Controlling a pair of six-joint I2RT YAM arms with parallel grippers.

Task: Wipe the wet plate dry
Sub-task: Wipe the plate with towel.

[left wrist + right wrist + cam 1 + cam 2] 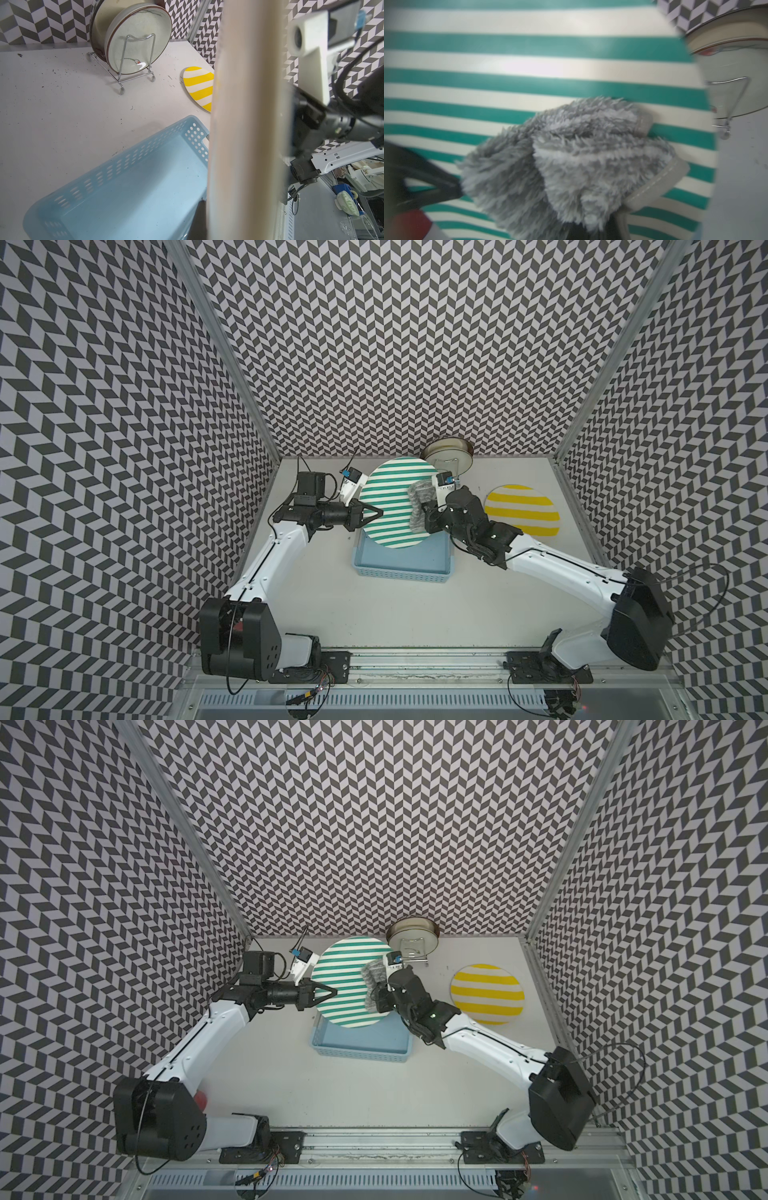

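Note:
The plate (390, 506) (345, 986), round with green and white stripes, is held tilted up above a blue basket. My left gripper (374, 513) (330, 992) is shut on its left rim. In the left wrist view the plate's cream edge (245, 124) fills the middle, and one dark finger (197, 222) lies against it. My right gripper (426, 516) (380, 1000) is shut on a grey fluffy cloth (417, 506) (371, 982). The cloth (571, 162) is pressed on the right part of the striped face (529, 62) and hides the right jaws.
The blue perforated basket (401, 568) (361, 1044) (124, 187) sits under the plate. A yellow-striped plate (523, 510) (487, 994) (199, 87) lies flat to the right. A wire rack with beige plates (449, 456) (413, 938) (133, 41) stands at the back wall.

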